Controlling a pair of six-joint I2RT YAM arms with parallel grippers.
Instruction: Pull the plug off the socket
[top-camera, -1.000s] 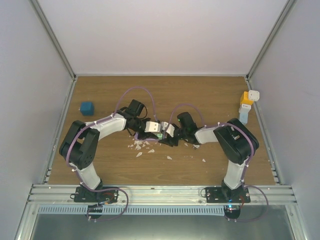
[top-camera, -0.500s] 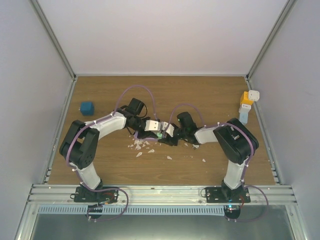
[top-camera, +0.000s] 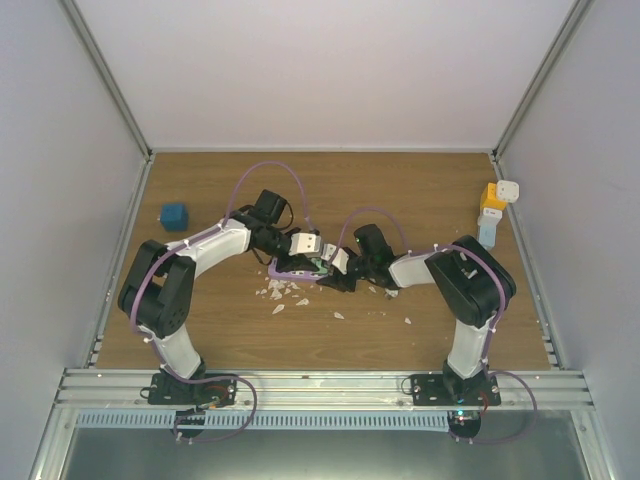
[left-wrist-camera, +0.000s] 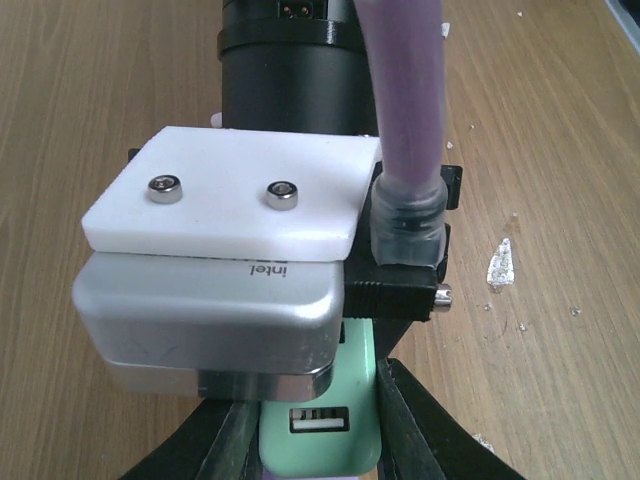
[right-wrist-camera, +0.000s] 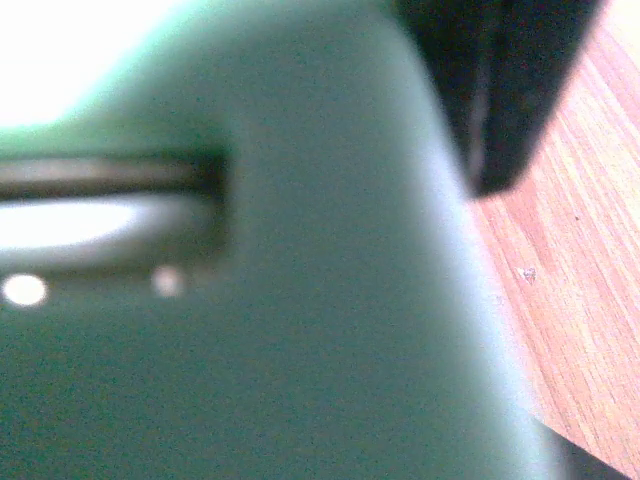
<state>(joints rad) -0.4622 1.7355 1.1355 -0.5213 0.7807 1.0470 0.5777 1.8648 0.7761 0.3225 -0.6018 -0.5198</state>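
Green adapter (left-wrist-camera: 340, 450) clamped in my left tool (left-wrist-camera: 316, 425); my right tool (top-camera: 330, 266), grip can't tell; pull straight apart along axis, no twisting; right anchors.

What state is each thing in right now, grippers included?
Adapter: green, held between the left gripper's fingers.
Left gripper: shut on the adapter.
Right gripper: grip unclear.
Cube: blue, sitting on the table, untouched.
Block stack: upright by the right wall.
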